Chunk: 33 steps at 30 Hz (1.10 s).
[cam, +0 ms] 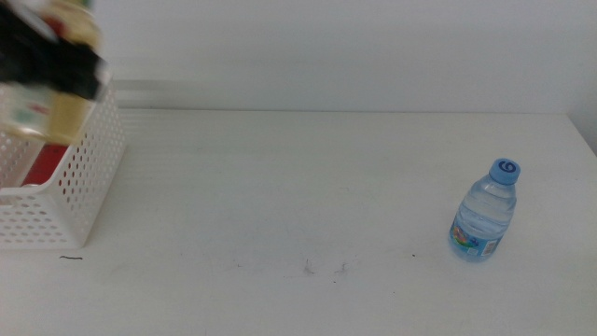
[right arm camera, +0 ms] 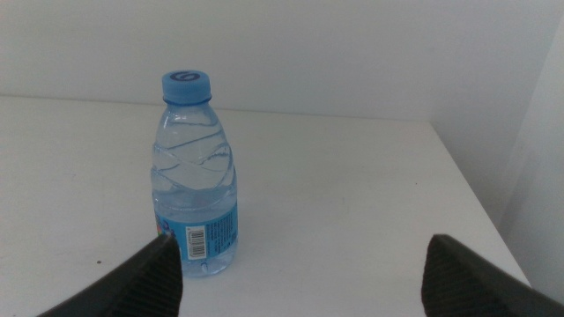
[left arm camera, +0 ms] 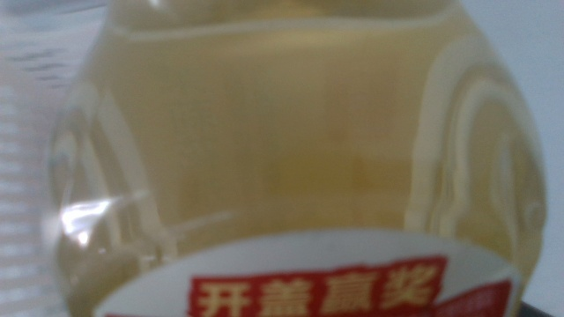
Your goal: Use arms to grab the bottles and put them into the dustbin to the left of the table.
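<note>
The left gripper [cam: 56, 65], clamped on the juice bottle [left arm camera: 291, 158], hangs over the basket [cam: 89, 177], where something red already lies, while the water bottle [cam: 485, 213] stands on the worktop [cam: 298, 187] before the right gripper [right arm camera: 300, 273], jaws apart.

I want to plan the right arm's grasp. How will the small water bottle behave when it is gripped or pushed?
The water bottle looks full, so probably heavy for its size. Its thin ribbed wall may dent under pressure. Standing upright on the table, it could tip if pushed high.
</note>
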{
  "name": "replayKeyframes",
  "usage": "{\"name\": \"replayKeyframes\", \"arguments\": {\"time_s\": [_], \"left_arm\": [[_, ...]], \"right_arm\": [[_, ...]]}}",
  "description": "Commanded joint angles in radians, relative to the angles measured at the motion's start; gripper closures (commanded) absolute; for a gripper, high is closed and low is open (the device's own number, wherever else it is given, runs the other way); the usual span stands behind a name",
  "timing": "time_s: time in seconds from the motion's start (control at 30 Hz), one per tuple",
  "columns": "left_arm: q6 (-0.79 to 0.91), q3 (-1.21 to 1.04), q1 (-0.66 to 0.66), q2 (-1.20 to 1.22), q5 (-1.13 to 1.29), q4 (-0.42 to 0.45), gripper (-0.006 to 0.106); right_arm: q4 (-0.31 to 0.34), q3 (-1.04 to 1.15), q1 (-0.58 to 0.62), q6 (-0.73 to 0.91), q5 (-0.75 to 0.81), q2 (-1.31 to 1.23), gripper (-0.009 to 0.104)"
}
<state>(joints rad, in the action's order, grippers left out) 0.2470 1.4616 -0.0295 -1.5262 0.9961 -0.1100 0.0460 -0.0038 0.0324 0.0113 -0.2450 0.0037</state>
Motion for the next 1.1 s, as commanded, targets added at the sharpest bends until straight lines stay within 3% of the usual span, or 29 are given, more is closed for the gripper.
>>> {"name": "replayKeyframes", "arguments": {"time_s": [0.0, 0.2, 0.57, 0.67, 0.73, 0.83, 1.0, 1.07], "left_arm": [[0.083, 0.137, -0.081, -0.052, 0.105, 0.009, 0.102], [0.167, 0.291, -0.219, -0.224, 0.181, -0.004, 0.102], [0.167, 0.296, -0.231, -0.411, 0.170, 0.023, 0.102], [0.167, 0.296, -0.231, -0.442, 0.160, 0.023, 0.098], [0.167, 0.296, -0.231, -0.459, 0.148, 0.023, 0.090], [0.173, 0.294, -0.229, -0.476, 0.138, 0.018, 0.068], [0.199, 0.294, -0.229, -0.476, 0.136, 0.004, 0.009], [0.177, 0.294, -0.229, -0.457, 0.147, 0.004, 0.007]], "right_arm": [[0.003, 0.004, -0.002, 0.004, 0.008, -0.004, 0.002], [0.003, 0.004, -0.002, 0.004, 0.008, -0.004, 0.002], [0.003, 0.004, -0.002, 0.004, 0.008, -0.004, 0.002], [0.003, 0.004, -0.002, 0.004, 0.008, -0.004, 0.002], [0.003, 0.004, -0.002, 0.004, 0.008, -0.004, 0.002], [0.003, 0.004, -0.002, 0.004, 0.008, -0.004, 0.002], [0.003, 0.004, -0.002, 0.004, 0.008, -0.004, 0.002], [0.003, 0.004, -0.002, 0.004, 0.008, -0.004, 0.002]]}}
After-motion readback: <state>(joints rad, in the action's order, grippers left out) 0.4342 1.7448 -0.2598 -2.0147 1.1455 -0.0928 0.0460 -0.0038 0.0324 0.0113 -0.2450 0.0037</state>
